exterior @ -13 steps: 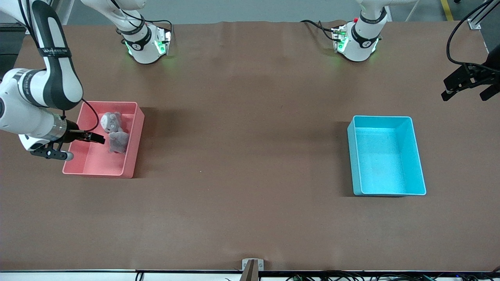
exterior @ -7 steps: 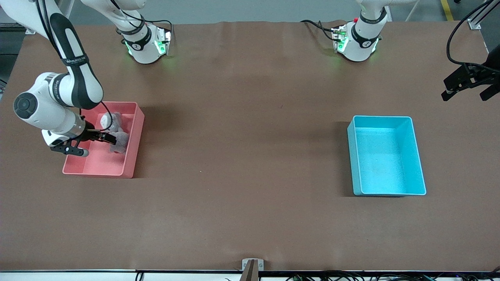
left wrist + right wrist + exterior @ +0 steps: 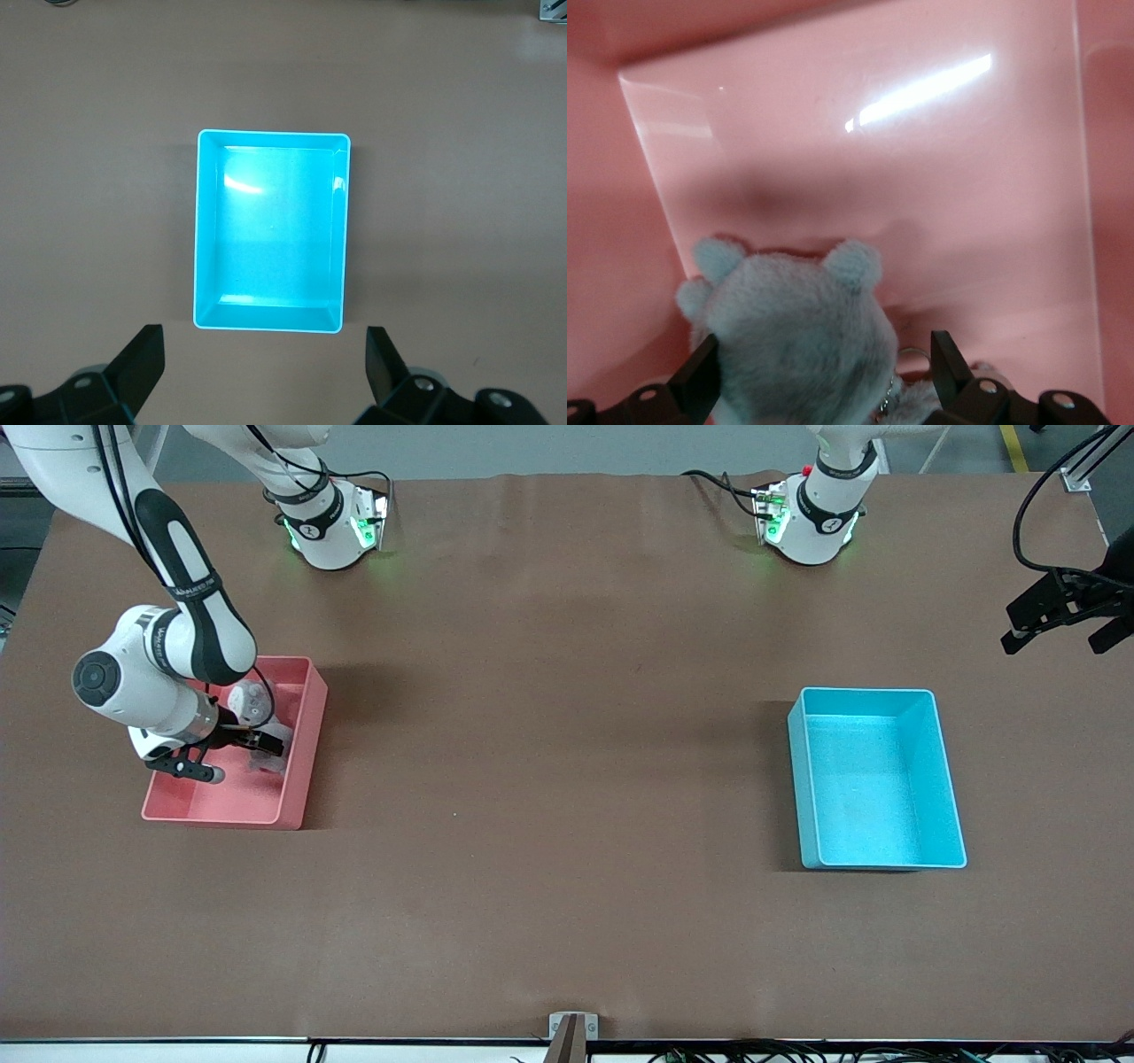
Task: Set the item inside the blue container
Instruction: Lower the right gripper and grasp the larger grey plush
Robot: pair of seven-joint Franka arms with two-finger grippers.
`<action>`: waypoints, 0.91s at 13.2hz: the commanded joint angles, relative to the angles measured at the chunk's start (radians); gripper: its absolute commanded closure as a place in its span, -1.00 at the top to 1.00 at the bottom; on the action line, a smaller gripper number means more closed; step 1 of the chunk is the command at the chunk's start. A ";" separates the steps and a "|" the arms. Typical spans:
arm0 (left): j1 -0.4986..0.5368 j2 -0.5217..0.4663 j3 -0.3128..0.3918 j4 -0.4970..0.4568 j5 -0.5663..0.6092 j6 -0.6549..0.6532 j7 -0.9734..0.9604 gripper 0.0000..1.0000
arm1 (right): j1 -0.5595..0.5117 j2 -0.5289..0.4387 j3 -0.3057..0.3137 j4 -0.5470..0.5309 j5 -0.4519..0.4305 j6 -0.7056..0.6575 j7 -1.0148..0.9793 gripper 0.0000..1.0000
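A grey plush toy (image 3: 251,701) lies in the pink bin (image 3: 213,802) at the right arm's end of the table. My right gripper (image 3: 263,741) is down inside that bin and open. In the right wrist view its fingers (image 3: 704,376) stand either side of the plush toy's (image 3: 797,345) head, and the right gripper (image 3: 824,354) has not closed on it. The blue container (image 3: 873,779) stands empty toward the left arm's end. My left gripper (image 3: 1059,615) waits high up at that end, open. In the left wrist view the blue container (image 3: 270,230) shows from above, with the left gripper (image 3: 264,341) holding nothing.
The pink bin's wall (image 3: 877,177) rises close around the right gripper. Brown table surface (image 3: 567,779) stretches between the two bins. A small metal bracket (image 3: 572,1027) sits at the table's edge nearest the front camera.
The right arm swung toward the table's middle and lowered into the pink bin, bringing its open gripper from beside the toy to around it. The left arm stayed still.
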 commanded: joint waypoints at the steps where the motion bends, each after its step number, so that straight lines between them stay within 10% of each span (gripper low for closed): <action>1: 0.005 -0.004 -0.001 0.013 -0.014 -0.017 0.013 1.00 | -0.004 0.030 0.010 -0.015 0.046 0.020 0.012 1.00; 3: 0.005 -0.004 -0.001 0.013 -0.014 -0.017 0.013 1.00 | 0.013 0.034 0.010 -0.014 0.057 0.006 0.014 0.83; 9: 0.005 -0.004 -0.001 0.013 -0.014 -0.017 0.013 1.00 | 0.010 0.028 0.007 0.075 0.054 -0.160 -0.003 -0.66; 12: 0.005 -0.004 -0.001 0.013 -0.014 -0.017 0.013 1.00 | -0.005 0.027 0.003 0.216 0.043 -0.349 -0.003 -0.76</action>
